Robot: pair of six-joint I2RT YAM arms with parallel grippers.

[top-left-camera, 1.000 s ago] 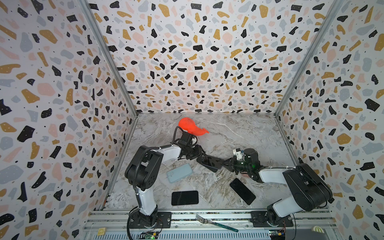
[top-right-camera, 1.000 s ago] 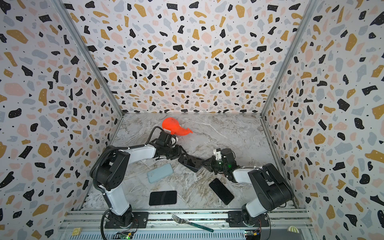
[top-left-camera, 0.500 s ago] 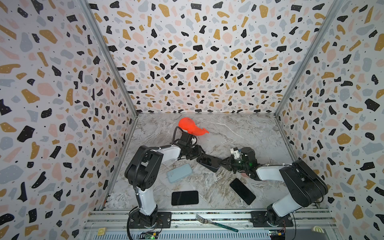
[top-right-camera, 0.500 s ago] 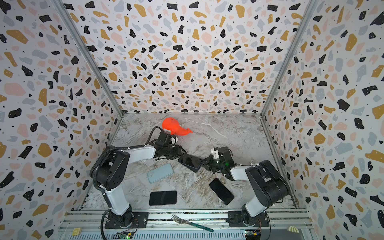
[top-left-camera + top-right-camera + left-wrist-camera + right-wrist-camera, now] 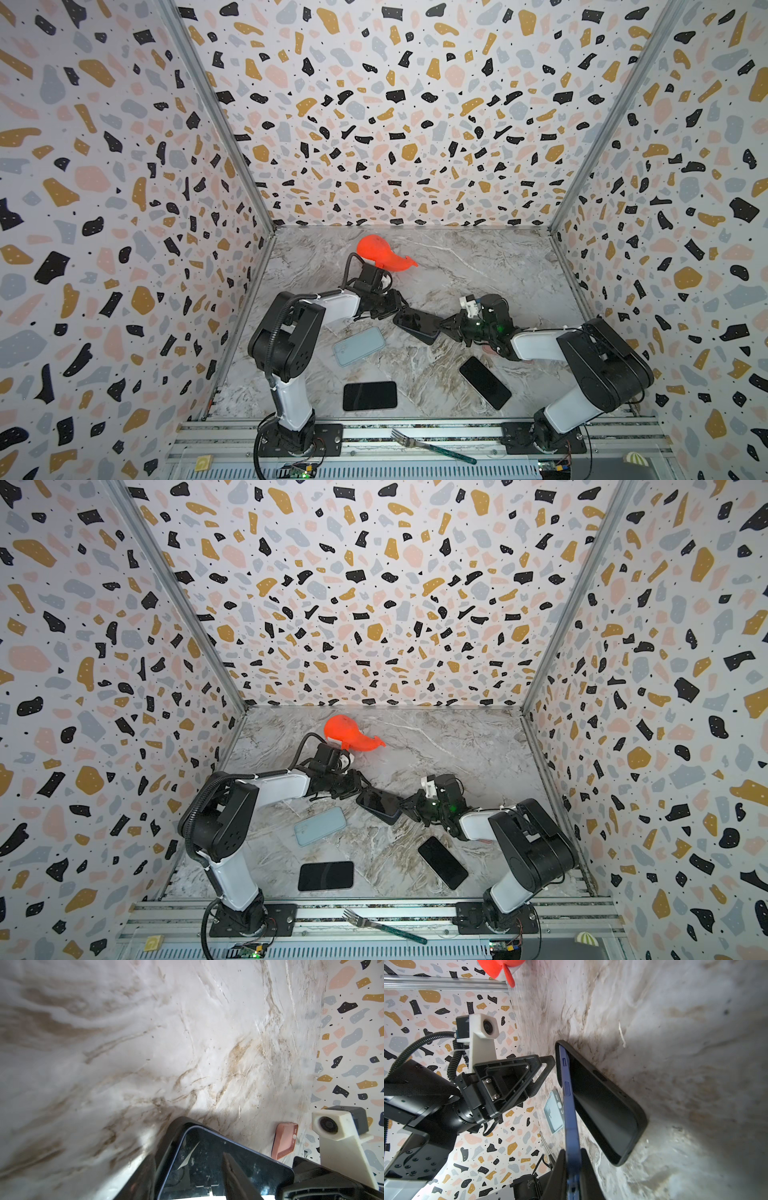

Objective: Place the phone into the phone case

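I hold the blue phone (image 5: 569, 1093) with the right pincer (image 5: 572, 1159). It is clenched on one short end and squeezes the front and the back. Two small side buttons show on the phone's thin blue edge.

The black phone case (image 5: 640, 1118) lies flat on the marble table (image 5: 478, 266), open side up. One end of the phone sits down in the case. The other end, the one I hold, is lifted out, so the phone and the case make a thin V.

In both top views the phone (image 5: 415, 322) (image 5: 376, 801) is in the middle of the frame, glass side up. Its long side runs from upper left to lower right. The tucked end points to the upper left and the lifted end to the lower right.

The left pincer (image 5: 397, 309) is at the upper-left end of the case. Its fingers stand a bit apart, but I cannot tell if they pinch the case.

A pale blue case (image 5: 359, 345) lies just left of the middle. It has a small mark inside (image 5: 552, 1111) that is too small to read. Two black phones (image 5: 370, 396) (image 5: 485, 382) lie flat lower in the frame. A fork with a green handle (image 5: 432, 446) rests on the rail at the bottom.
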